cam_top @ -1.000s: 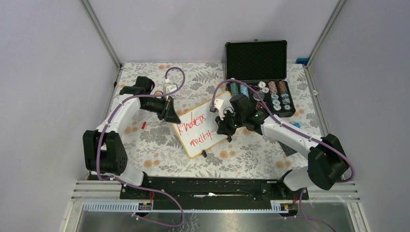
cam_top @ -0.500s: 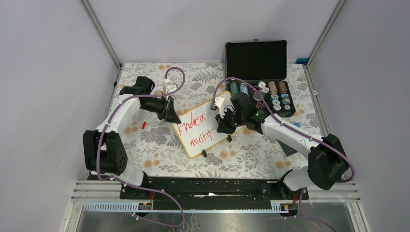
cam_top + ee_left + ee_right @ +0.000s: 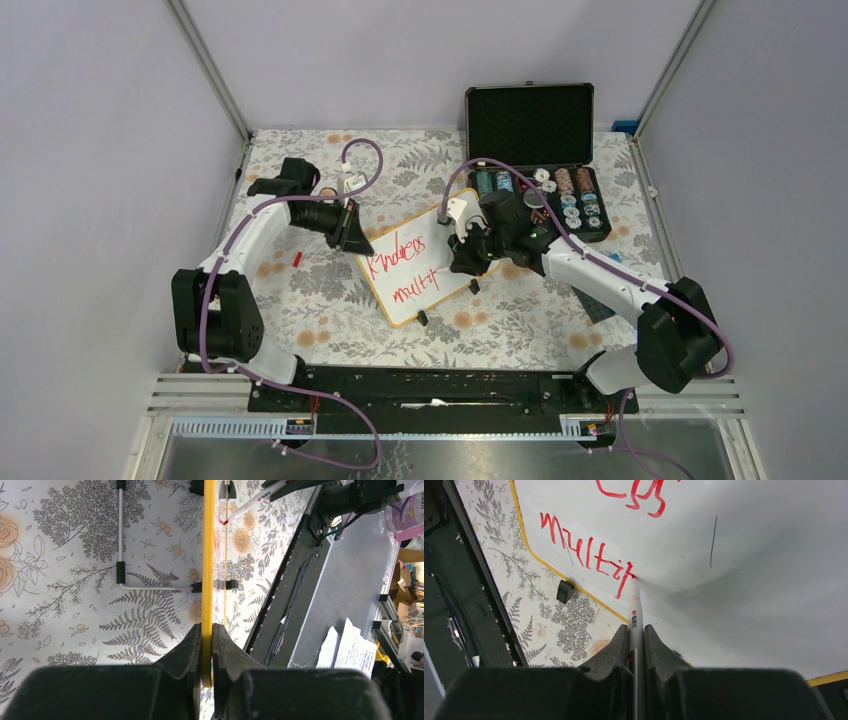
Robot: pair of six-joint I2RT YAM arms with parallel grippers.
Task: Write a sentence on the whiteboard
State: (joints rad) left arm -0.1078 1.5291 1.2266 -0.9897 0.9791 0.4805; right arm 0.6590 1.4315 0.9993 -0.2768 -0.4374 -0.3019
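The whiteboard (image 3: 405,270) lies tilted at mid-table, its yellowish rim (image 3: 207,555) seen edge-on in the left wrist view. My left gripper (image 3: 206,635) is shut on that rim at the board's far left corner (image 3: 358,238). Red lettering, the sentence (image 3: 400,268), runs in two lines; the lower line (image 3: 586,555) starts "multi". My right gripper (image 3: 636,632) is shut on a white marker (image 3: 634,610). The marker's red tip (image 3: 632,577) touches the board at the end of the lower line. From above, the right gripper (image 3: 468,252) hangs over the board's right edge.
An open black case (image 3: 540,190) with poker chips stands at the back right, just behind the right arm. A small red piece (image 3: 297,258) lies left of the board. Two black feet (image 3: 565,590) of the board show. The dark base rail (image 3: 430,385) runs along the near edge.
My right gripper with the marker has shifted slightly toward the far side of the board. The left gripper and the board have stayed still.
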